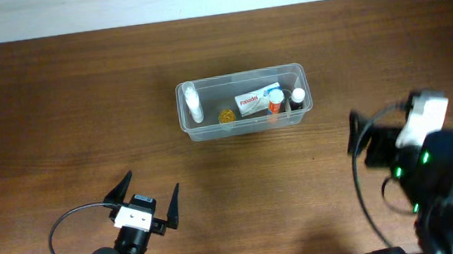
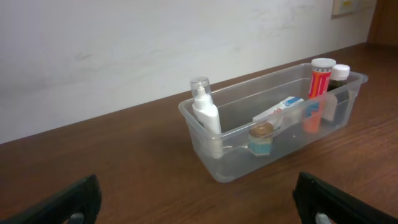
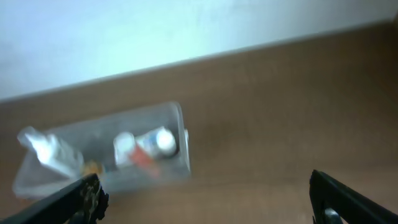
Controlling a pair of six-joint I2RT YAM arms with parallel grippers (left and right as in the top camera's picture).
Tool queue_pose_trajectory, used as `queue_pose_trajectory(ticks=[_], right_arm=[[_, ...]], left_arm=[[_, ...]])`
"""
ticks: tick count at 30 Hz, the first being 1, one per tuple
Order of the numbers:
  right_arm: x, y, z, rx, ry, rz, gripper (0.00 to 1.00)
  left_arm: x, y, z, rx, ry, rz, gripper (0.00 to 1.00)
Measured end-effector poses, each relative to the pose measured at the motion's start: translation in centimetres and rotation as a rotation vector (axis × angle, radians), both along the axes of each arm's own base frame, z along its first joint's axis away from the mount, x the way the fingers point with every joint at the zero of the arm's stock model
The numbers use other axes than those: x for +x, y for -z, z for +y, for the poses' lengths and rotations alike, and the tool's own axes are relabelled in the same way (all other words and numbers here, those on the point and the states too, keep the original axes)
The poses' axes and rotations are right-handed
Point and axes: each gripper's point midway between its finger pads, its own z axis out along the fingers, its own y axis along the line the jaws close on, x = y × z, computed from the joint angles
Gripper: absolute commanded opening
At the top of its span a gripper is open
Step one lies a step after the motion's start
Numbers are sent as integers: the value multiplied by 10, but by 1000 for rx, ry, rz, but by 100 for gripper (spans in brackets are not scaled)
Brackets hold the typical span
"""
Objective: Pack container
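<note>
The clear plastic container stands on the wooden table at centre back. It holds a white spray bottle, a small amber-lidded jar, a white Panadol box, an orange tube with a white cap and a dark bottle with a white cap. The container also shows in the left wrist view and, blurred, in the right wrist view. My left gripper is open and empty, well in front of the container. My right gripper is open and empty, to the container's right.
A pale wall runs along the table's far edge. Black cables loop beside the left arm base and the right arm.
</note>
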Motion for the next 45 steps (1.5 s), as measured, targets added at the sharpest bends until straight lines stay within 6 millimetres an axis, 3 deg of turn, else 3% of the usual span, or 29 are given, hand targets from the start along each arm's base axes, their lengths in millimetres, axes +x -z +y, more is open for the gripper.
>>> queue_pose_trajectory(ticks=[3, 6, 25, 45], right_arm=[[-17, 31, 2, 8, -17, 6, 98], [-22, 44, 3, 13, -27, -49, 98], [-14, 51, 29, -144, -218, -484, 98], [-18, 56, 29, -166, -215, -593, 98]], left_arm=[[0, 0, 0, 0, 0, 0, 99], [0, 0, 0, 0, 0, 0, 99], [0, 0, 0, 0, 0, 0, 99], [0, 0, 0, 0, 0, 0, 99]])
